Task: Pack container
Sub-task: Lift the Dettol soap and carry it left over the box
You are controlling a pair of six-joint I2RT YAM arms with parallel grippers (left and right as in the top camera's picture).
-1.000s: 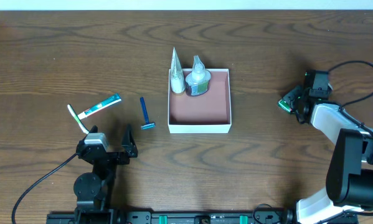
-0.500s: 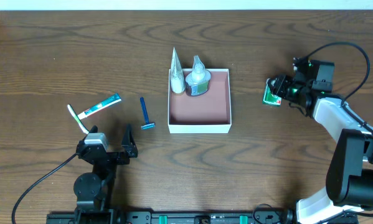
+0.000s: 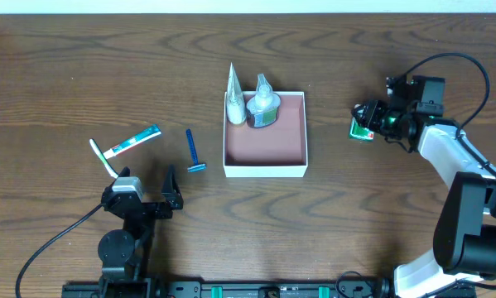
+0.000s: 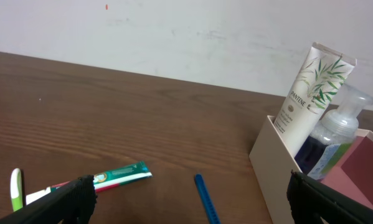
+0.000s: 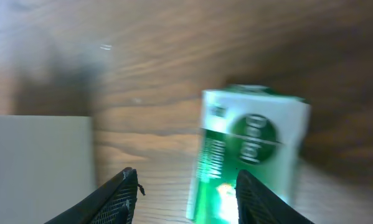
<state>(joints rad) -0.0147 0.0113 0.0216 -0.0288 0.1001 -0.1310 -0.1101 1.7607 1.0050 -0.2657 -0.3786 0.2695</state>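
Blue razor (image 3: 194, 151), toothpaste tube (image 3: 134, 141), toothbrush (image 3: 102, 156), green box (image 3: 362, 129)

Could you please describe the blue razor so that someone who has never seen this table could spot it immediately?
Find the container, the white square box near the middle of the table. Beside it, to its left seen from overhead, lies the blue razor. It is the only all-blue stick, nearer the box than the toothpaste tube and toothbrush.
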